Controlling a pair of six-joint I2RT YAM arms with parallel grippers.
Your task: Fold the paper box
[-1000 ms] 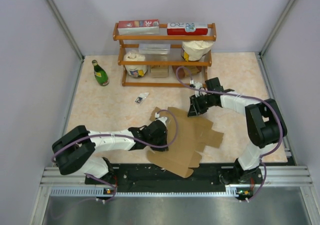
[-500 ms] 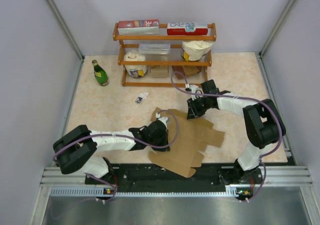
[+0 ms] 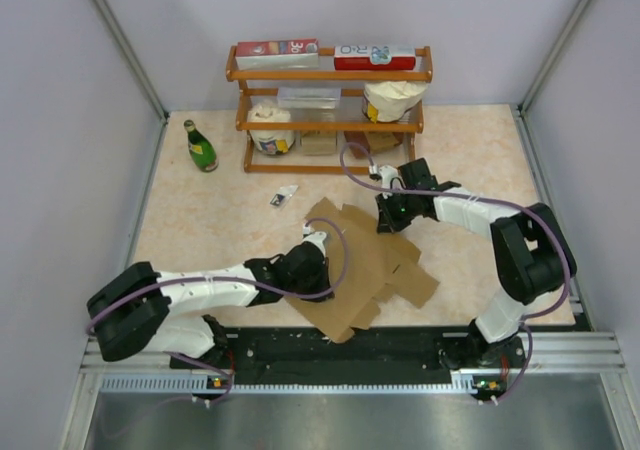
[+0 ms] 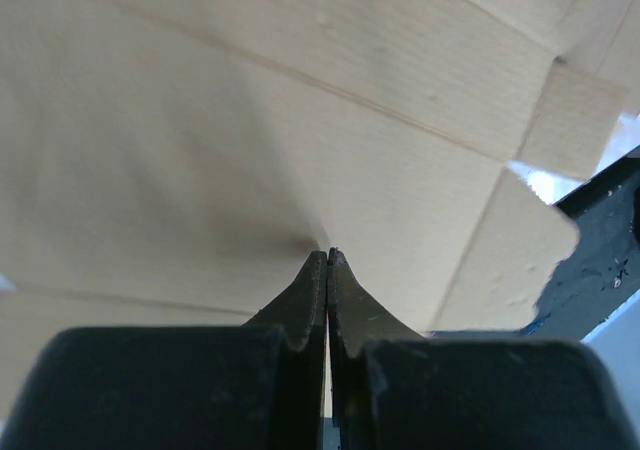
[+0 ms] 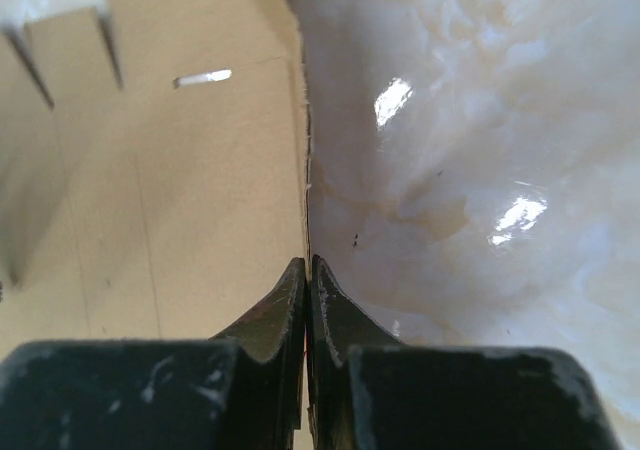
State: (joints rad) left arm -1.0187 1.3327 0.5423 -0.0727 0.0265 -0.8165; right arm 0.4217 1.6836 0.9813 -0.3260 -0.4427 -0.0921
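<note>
The left gripper point(image 3: 305, 264) is closed, fingers pressed tip to tip. It sits on the left part of the paper box point(image 3: 365, 270), a flat brown cardboard sheet with flaps and tabs. The right gripper point(image 3: 387, 218) is closed too, at the sheet's far right edge.

The overhead view alone gives the outline. The sheet spreads to the right of the left gripper and runs from the right gripper back toward the arm bases, its near corner over the black rail point(image 3: 420, 348). Only the left wrist view shows the tips meeting the cardboard's face, with a shadowed spot just ahead of them. Only the right wrist view shows the cut edge running straight up to the closed tips, with cardboard on their left and glossy table on their right.

The table point(image 3: 210, 225) is pale and marbled. Beyond the right gripper stands a wooden shelf point(image 3: 330, 74) holding cartons and tubs, with a green bottle point(image 3: 200, 146) to the shelf's left. Plain pale walls point(image 3: 60, 120) close three sides.
</note>
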